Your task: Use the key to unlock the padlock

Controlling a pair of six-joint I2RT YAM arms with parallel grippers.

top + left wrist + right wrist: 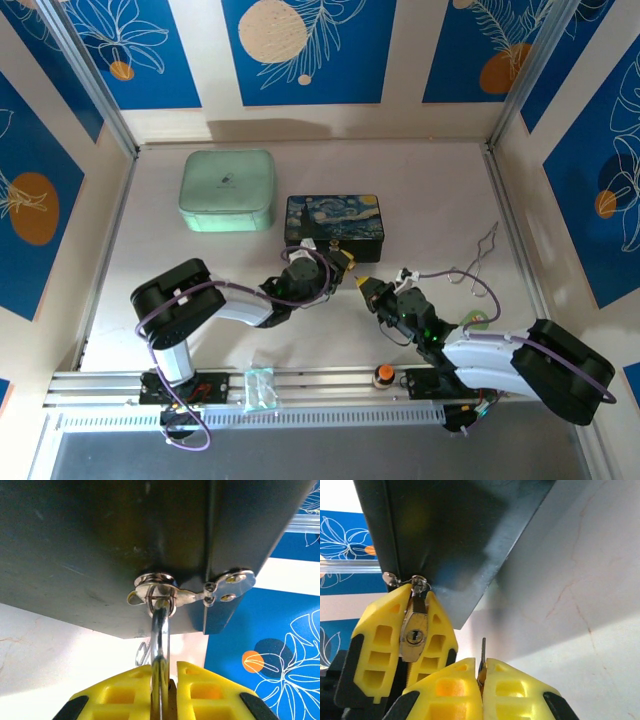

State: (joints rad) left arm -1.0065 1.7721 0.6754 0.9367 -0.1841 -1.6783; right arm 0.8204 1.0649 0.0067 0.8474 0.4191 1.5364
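The brass padlock point(413, 636) hangs by its silver shackle point(160, 640) from the hasp point(165, 592) of the dark painted box point(333, 220). My left gripper point(164, 672) is shut on the padlock body, and in the right wrist view its yellow fingers point(377, 635) flank the lock with the keyhole facing the camera. My right gripper point(481, 667) is shut on the key point(483, 651). The thin blade sticks up between the fingertips, a little to the right of and below the keyhole, apart from it. From above, the two grippers point(345, 262) point(362, 285) meet just in front of the box.
A mint-green case point(228, 190) lies left of the box. A bent wire tool point(480, 255) rests at the right, near the wall rail. An orange-topped knob point(383, 375) stands on the front rail between the arm bases. Patterned walls close in three sides.
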